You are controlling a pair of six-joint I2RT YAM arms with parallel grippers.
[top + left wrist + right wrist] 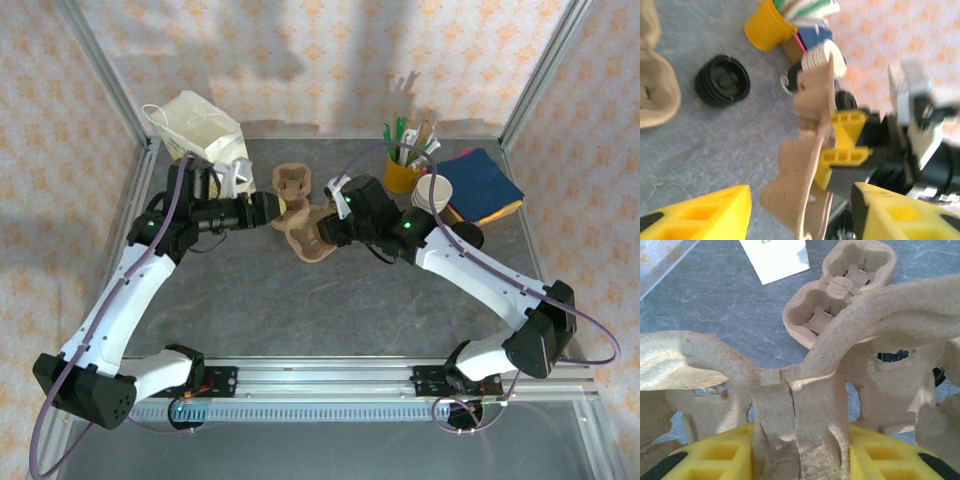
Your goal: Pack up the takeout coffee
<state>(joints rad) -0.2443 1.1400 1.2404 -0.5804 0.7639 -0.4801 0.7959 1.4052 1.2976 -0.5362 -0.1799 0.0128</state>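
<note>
While the right gripper clamps the pulp tray, the left gripper hangs open astride its edge; the left wrist adds stacked black lids beyond, the top view a far paper bag; the takeout coffee cups stand at the back right

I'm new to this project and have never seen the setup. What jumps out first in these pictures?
The two arms meet mid-table at a brown pulp cup carrier, which the right tool pinches by its edge while the left tool stands open close by. A second carrier lies flat just behind it. A white paper bag stands at the back left and a yellow cup of straws at the back right.
</note>
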